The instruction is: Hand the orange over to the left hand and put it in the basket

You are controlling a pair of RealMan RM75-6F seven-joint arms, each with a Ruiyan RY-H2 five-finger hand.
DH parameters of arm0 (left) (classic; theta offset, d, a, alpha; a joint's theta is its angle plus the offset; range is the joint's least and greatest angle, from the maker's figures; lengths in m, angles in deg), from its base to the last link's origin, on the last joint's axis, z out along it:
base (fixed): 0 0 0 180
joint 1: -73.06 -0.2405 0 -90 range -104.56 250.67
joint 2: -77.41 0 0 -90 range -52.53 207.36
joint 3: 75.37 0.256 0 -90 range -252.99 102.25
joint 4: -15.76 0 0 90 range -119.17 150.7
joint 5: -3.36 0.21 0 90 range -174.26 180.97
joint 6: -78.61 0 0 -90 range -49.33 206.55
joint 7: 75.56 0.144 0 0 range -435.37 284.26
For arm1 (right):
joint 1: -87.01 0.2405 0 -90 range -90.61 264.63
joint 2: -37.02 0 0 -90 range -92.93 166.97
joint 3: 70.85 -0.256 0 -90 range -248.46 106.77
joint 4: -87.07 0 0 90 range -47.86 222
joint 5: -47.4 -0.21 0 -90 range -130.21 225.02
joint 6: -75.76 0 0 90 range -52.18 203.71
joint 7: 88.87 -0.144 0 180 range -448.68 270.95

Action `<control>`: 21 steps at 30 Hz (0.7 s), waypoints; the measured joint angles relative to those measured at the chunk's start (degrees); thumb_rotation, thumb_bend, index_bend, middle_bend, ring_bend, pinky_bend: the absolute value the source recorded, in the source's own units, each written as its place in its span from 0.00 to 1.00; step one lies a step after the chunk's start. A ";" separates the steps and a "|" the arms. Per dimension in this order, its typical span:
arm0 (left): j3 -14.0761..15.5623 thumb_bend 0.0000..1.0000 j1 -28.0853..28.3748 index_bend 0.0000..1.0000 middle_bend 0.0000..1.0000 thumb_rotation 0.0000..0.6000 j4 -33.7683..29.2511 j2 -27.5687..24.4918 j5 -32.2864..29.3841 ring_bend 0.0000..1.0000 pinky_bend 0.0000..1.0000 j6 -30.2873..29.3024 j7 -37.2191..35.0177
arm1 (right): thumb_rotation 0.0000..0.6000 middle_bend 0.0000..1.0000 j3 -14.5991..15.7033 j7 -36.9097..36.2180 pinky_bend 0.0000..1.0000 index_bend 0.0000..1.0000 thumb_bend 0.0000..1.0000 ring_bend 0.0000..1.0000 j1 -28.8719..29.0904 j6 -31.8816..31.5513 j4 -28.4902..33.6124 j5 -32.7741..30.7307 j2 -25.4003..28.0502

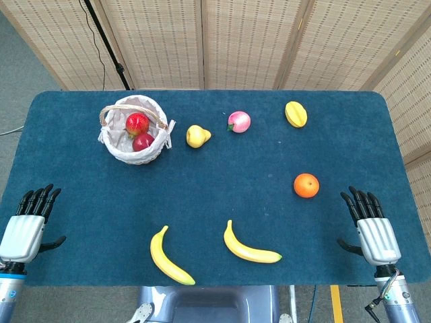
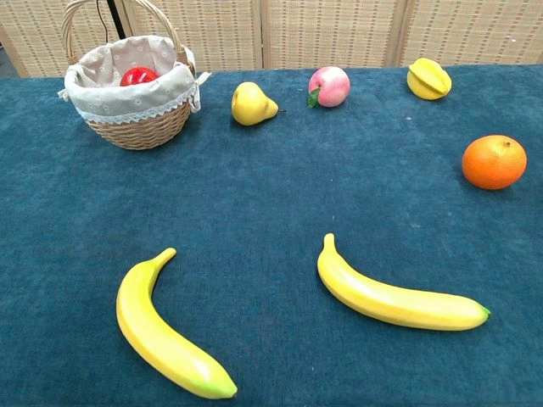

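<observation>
While you look down from the head view, your left robot hand (image 1: 28,225) hovers above the near left corner of the bench (image 1: 222,168), fingers spread wide and holding nothing. Your right robot hand (image 1: 372,225) hovers the same way above the near right corner, also wide and empty. The bench has a dark blue, carpet-like cover.

The orange (image 1: 306,185) is round with a slightly dimpled skin. It sits on the cloth on your right side, near the right robot hand but not touching it, and well apart from the basket (image 1: 116,145).

The basket is woven wicker with a pale cloth lining and an arched handle. It stands at the far left, and two red fruits (image 1: 139,132) lie inside it. Just beside it is a yellow pear (image 1: 196,136), then a pink peach (image 1: 238,122) and a ridged yellow fruit (image 1: 295,114). Two smooth curved bananas (image 1: 210,251) lie near the front edge.
</observation>
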State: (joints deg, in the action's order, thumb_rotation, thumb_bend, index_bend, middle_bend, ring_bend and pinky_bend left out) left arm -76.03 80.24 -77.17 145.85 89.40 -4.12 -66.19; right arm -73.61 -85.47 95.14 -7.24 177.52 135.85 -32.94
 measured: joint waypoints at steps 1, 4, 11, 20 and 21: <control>0.03 0.00 -0.01 0.00 0.00 1.00 0.01 0.07 0.02 0.00 0.01 0.05 0.04 | 1.00 0.00 -0.03 -0.03 0.00 0.02 0.00 0.00 -0.01 -0.04 0.01 -0.02 0.02; 0.03 0.00 0.02 0.00 0.00 1.00 0.06 0.04 -0.18 0.00 0.01 0.30 0.05 | 1.00 0.00 -0.05 -0.10 0.00 0.02 0.00 0.00 -0.02 -0.01 0.14 -0.07 0.12; -0.20 0.00 -0.06 0.00 0.00 1.00 0.27 -0.48 -0.99 0.00 0.01 0.62 -1.10 | 1.00 0.00 -0.16 -0.04 0.00 0.02 0.00 0.00 1.06 2.14 0.07 -0.37 -0.35; -0.43 0.00 0.17 0.00 0.00 1.00 0.24 -1.07 -1.86 0.00 0.01 1.72 -2.56 | 1.00 0.00 -1.55 2.03 0.00 0.02 0.00 0.00 6.21 9.79 0.60 -1.88 -2.38; -0.42 0.00 0.17 0.00 0.00 1.00 0.19 -1.11 -1.78 0.00 0.01 1.69 -2.64 | 1.00 0.00 -1.85 2.26 0.00 0.02 0.00 0.00 7.09 10.89 0.59 -2.24 -2.77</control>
State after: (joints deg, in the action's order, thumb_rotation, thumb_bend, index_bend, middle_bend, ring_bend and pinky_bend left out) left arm -76.45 80.41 -76.99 144.74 87.62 -2.42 -68.83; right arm -75.45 -83.21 102.23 3.64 178.11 133.61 -35.71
